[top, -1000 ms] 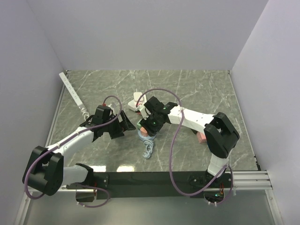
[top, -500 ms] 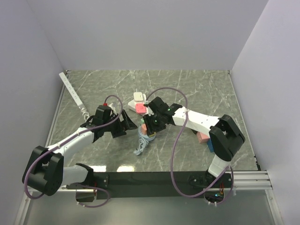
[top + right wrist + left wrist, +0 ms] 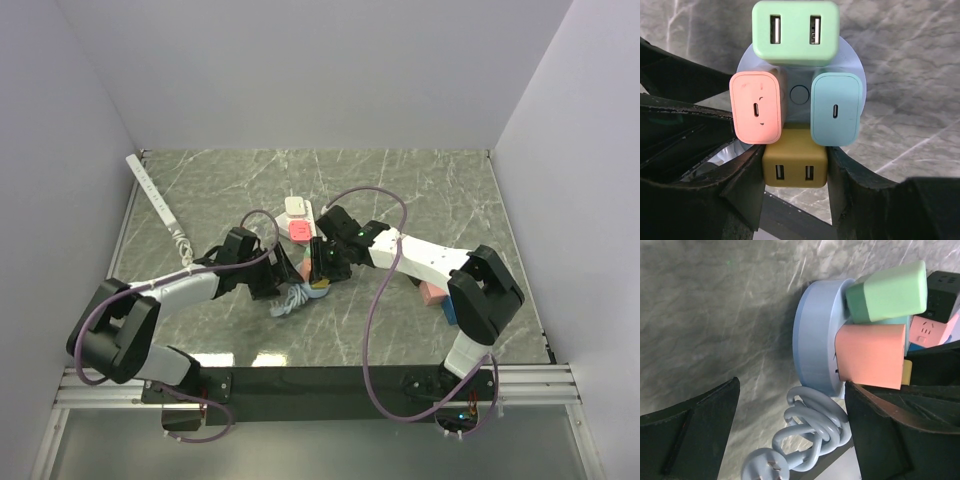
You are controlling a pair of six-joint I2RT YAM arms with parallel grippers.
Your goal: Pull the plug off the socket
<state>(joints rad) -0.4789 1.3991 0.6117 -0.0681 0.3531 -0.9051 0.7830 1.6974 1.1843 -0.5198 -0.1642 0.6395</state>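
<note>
Mustard plug (image 3: 795, 162) upright in blue socket (image 3: 812, 340); right gripper (image 3: 795, 180) clamps it; left gripper (image 3: 792, 390) wide open.

— What did the cell look like?
— I had a grey-green marbled tabletop (image 3: 420, 190) spreading beneath the right gripper (image 3: 322, 265), plain pale walls (image 3: 320, 70) rising beyond it and to both sides, and a bright glare patch (image 3: 268, 358) nearer the camera than the left gripper (image 3: 282, 272).

Socket (image 3: 815, 340) at table (image 3: 420, 190) centre; four plugs (image 3: 795, 30) on top; coiled cable (image 3: 810, 425) touching its near-left; power strip (image 3: 155, 200) far left.
</note>
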